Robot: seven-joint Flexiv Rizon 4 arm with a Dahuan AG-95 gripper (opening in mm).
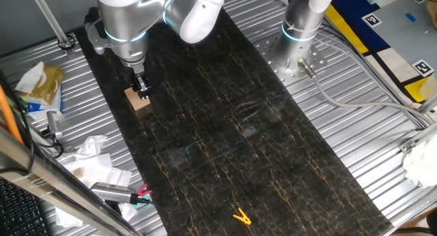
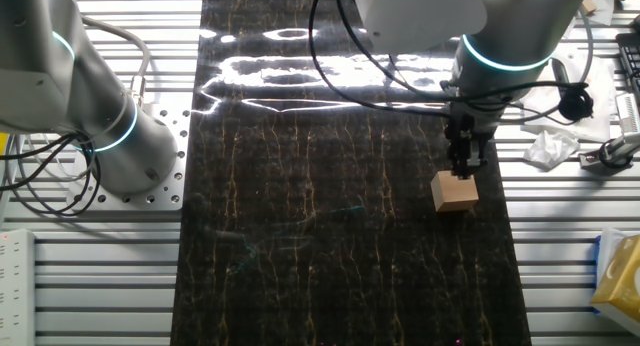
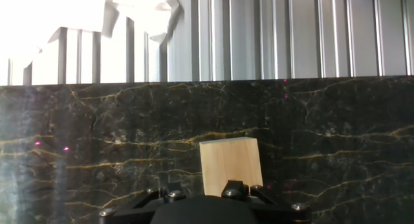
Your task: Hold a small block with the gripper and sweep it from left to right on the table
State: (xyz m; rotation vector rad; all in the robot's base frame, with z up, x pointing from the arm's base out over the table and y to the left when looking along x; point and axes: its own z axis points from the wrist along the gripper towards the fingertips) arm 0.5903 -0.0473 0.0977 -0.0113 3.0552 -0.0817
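The small block [image 1: 138, 101], a light tan wooden cube, rests on the black veined table [image 1: 225, 127] close to its left edge. My black gripper [image 1: 142, 90] hangs straight down, its tips above the block's top edge on the far side. From the other side the gripper [image 2: 466, 164] is above the block [image 2: 455, 192]. In the hand view the block [image 3: 229, 164] fills the lower middle, a little right of centre. The gripper body covers its lower edge. The fingertips are above the block, so they do not clasp it.
A ribbed metal sheet [image 1: 82, 127] lies just past the block's side of the table, with crumpled paper [image 1: 92, 157] and tools on it. A second arm's base [image 1: 300, 31] stands on the opposite sheet. A yellow clip [image 1: 241, 217] lies near the table's front end.
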